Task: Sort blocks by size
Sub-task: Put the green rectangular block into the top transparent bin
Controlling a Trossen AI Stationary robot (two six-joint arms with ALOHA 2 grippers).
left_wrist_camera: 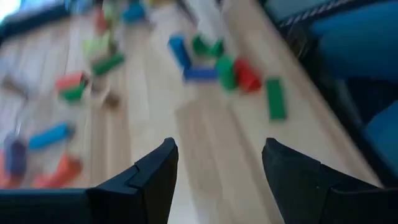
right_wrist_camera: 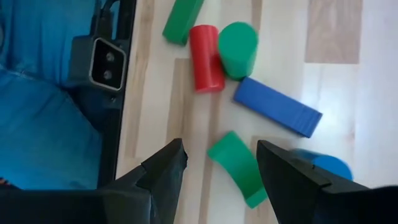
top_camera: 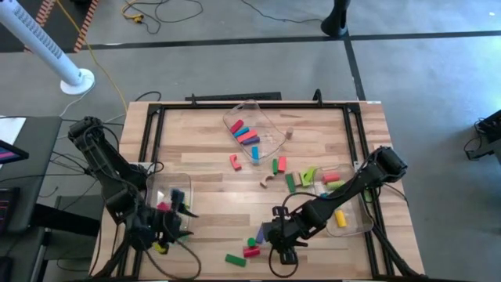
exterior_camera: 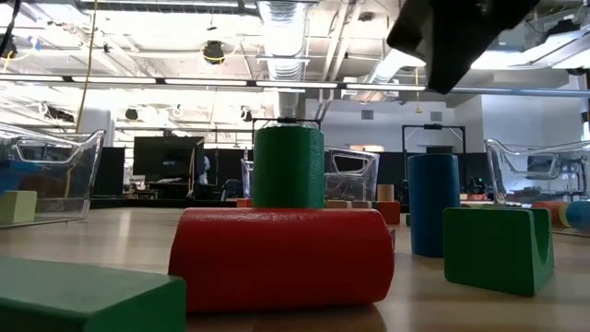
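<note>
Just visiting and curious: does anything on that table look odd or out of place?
Nothing looks broken or spilled. Loose blocks lie scattered across the table, some on their sides, like the red cylinder near the front edge. That fits a sorting job only part done.

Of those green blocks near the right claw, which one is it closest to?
The green arch block, lying on the table below the open fingers of the right gripper. The green cylinder and green bar sit farther off, beside the red cylinder.
</note>
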